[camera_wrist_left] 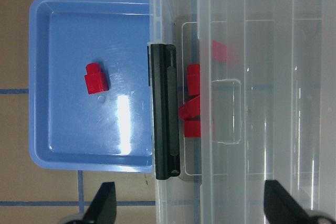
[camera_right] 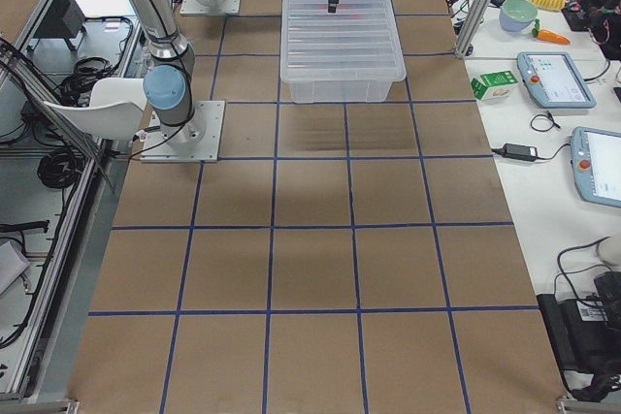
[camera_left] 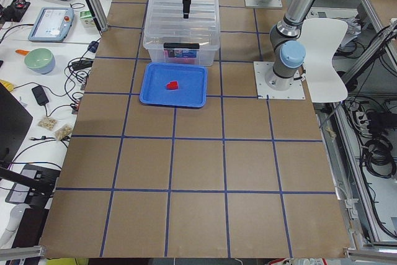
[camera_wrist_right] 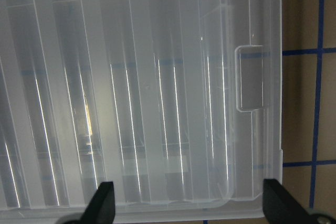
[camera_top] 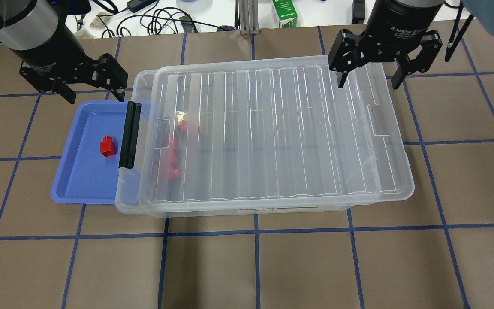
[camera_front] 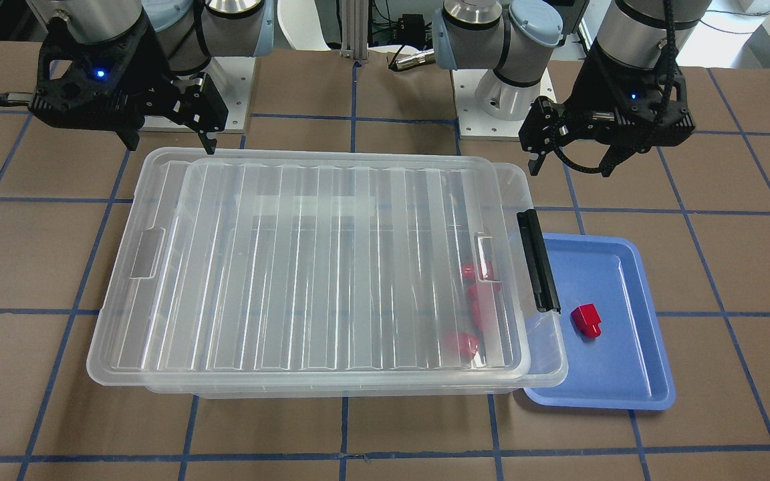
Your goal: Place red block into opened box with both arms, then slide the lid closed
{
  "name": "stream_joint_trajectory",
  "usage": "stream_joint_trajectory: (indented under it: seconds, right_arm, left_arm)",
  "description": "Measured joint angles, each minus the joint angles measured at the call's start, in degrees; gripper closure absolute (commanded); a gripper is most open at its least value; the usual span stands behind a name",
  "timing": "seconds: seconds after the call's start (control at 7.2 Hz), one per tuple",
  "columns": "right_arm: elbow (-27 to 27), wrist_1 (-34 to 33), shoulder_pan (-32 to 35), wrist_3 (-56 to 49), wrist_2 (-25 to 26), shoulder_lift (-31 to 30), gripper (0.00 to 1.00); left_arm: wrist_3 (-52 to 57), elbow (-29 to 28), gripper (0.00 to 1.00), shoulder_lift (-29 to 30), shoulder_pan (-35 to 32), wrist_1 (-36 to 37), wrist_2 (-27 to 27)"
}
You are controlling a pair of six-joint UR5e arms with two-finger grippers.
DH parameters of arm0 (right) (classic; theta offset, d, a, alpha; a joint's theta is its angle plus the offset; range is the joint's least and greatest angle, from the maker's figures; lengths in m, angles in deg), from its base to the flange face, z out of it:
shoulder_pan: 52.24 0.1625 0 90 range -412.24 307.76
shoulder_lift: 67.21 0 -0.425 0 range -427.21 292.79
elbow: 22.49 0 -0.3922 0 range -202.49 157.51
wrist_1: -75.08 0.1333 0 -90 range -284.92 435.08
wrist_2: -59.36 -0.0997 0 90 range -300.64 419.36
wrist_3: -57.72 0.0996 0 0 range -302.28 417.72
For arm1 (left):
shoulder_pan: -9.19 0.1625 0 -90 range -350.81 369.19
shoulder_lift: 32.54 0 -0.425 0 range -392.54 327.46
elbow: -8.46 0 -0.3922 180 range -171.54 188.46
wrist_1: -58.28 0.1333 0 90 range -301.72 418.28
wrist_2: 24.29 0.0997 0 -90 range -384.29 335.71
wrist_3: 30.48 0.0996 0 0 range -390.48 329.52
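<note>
A red block (camera_top: 107, 146) (camera_front: 586, 320) (camera_wrist_left: 95, 78) lies on a blue tray (camera_top: 79, 180) (camera_wrist_left: 58, 129) beside the box's black latch (camera_top: 129, 134). The clear box (camera_top: 120, 206) (camera_front: 549, 361) holds several red blocks (camera_top: 170, 171) (camera_wrist_left: 193, 80). Its ribbed lid (camera_top: 272, 133) (camera_front: 331, 267) (camera_wrist_right: 157, 77) rests on top, shifted away from the latch, leaving a narrow gap at that end. My left gripper (camera_top: 95, 95) (camera_front: 569, 167) (camera_wrist_left: 189, 205) hangs open and empty over the tray's far edge. My right gripper (camera_top: 368, 82) (camera_front: 171, 145) (camera_wrist_right: 186, 205) is open and empty above the lid's far corner.
The table is brown board with a blue tape grid. The two arm bases (camera_front: 492, 100) stand on the robot's side of the box. In the side views a bench along the far side carries tablets (camera_right: 555, 78), a bowl and cables, and a white chair (camera_left: 325, 54) stands by the bases.
</note>
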Motion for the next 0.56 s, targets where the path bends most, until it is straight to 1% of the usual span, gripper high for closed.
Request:
stream_joint_trajectory:
  seconds: [0.56]
  right_arm:
    - [-0.19,0.25,-0.12,-0.30,0.30,0.56,0.00]
  left_arm:
    - [0.05,0.05,0.00,-0.36,-0.01,0.00,0.00]
